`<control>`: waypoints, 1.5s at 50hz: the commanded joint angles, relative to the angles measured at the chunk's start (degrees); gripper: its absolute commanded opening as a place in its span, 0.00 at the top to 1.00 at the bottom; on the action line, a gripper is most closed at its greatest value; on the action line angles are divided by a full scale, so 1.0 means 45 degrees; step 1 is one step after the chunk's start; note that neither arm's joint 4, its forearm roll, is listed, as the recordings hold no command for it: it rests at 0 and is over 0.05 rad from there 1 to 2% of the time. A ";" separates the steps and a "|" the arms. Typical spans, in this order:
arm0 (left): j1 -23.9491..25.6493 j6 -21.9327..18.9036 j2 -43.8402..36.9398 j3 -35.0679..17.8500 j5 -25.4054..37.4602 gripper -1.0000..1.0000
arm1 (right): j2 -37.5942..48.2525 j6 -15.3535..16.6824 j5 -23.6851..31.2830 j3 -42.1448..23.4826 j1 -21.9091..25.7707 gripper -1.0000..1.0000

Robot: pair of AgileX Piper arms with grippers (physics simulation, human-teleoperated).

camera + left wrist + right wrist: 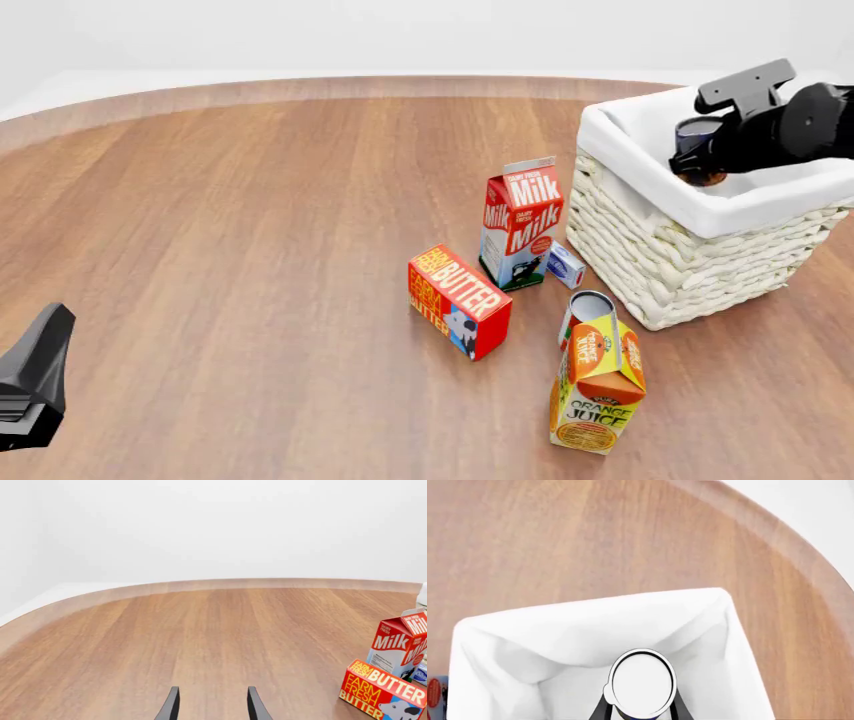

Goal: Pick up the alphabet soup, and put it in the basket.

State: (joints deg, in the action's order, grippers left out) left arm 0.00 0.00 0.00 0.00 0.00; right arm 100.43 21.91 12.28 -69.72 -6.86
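A: Gripping the alphabet soup (642, 682) by its sides, the right pincer (640, 711) hangs over the basket (694, 205); in the right wrist view the can's pale flat top sits squarely between the two dark fingers, with the white liner folds beneath it.

B: So the can is above the basket's inside, not on the bench (240, 250)?

A: Yes, held over the liner and, as far as I can tell, not touching it. In the front view only a dark bit of it peeks out under the pincer.

B: How does it handle, would you say?

A: I judge it stiff and fairly weighty for its size, a smooth round wall that could slip or roll in a loose hold. Taking it across the middle of the label, as here, looks right. The liner should cushion a short drop.

B: And the other arm?

A: The left pincer (212, 705) is spread apart and holds nothing, well away, near the butter box (458, 300) and milk carton (521, 222) only in its own view.
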 commanded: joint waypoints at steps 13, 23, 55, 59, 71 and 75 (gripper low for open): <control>0.0000 0.0000 0.0000 0.0000 0.0000 0.00 | 0.0330 -0.0069 0.0110 -0.0114 -0.0145 1.00; 0.0000 0.0000 0.0000 0.0000 0.0000 0.00 | 0.0457 -0.0056 0.0186 -0.0149 -0.0123 1.00; 0.0000 0.0000 0.0000 0.0000 0.0000 0.00 | 0.0713 -0.0090 0.0281 -0.0619 -0.0425 0.00; 0.0000 0.0000 0.0000 0.0000 0.0000 0.00 | 0.0566 -0.0143 0.0230 -0.0431 -0.0405 0.00; 0.0000 0.0000 0.0000 0.0000 0.0000 0.00 | -0.0013 -0.0240 0.0011 0.0103 -0.0387 0.00; 0.0000 0.0000 0.0000 0.0000 0.0000 0.00 | -0.0109 -0.0259 -0.0004 0.0080 -0.0389 0.00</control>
State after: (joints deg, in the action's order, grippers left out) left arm 0.00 0.00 0.00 0.00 0.00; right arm 101.41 21.03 12.78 -70.30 -8.57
